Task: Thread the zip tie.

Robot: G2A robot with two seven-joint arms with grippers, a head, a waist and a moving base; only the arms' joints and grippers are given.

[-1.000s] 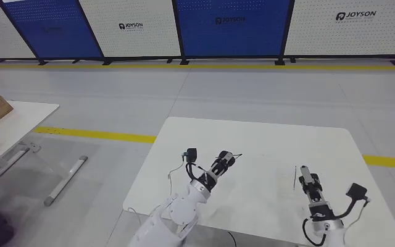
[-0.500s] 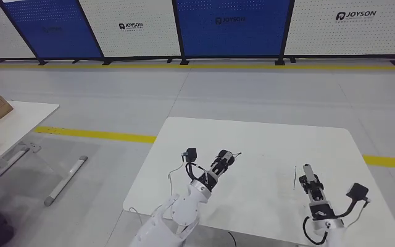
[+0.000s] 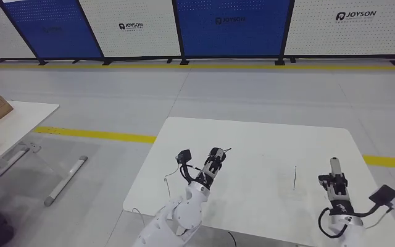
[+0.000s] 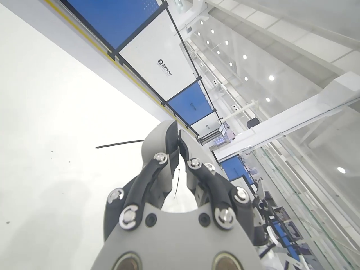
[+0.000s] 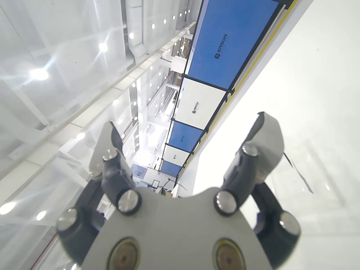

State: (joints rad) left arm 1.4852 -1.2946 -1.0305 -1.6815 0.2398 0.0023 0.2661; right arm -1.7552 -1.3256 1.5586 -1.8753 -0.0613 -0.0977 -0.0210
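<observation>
My left gripper (image 3: 217, 152) is over the left half of the white table (image 3: 265, 133), shut on a thin black zip tie (image 3: 227, 149). In the left wrist view the fingers of that gripper (image 4: 178, 139) are pressed together, and the tie (image 4: 119, 143) sticks out sideways past one finger over the tabletop. A second black zip tie (image 3: 295, 176) lies flat on the right half of the table. My right gripper (image 3: 334, 163) is to the right of it, near the table's right edge, with its jaws wide apart and nothing between them (image 5: 187, 122). The lying tie (image 5: 298, 174) shows beside one finger.
The table's edges run close to both arms at the front and right. Another white table (image 3: 21, 120) stands off to the left across a grey floor with a yellow line. Blue and white partition panels (image 3: 231, 28) stand far behind.
My right gripper has moved to the right, away from the tie lying on the table. My left gripper has shifted slightly left with its tie still held.
</observation>
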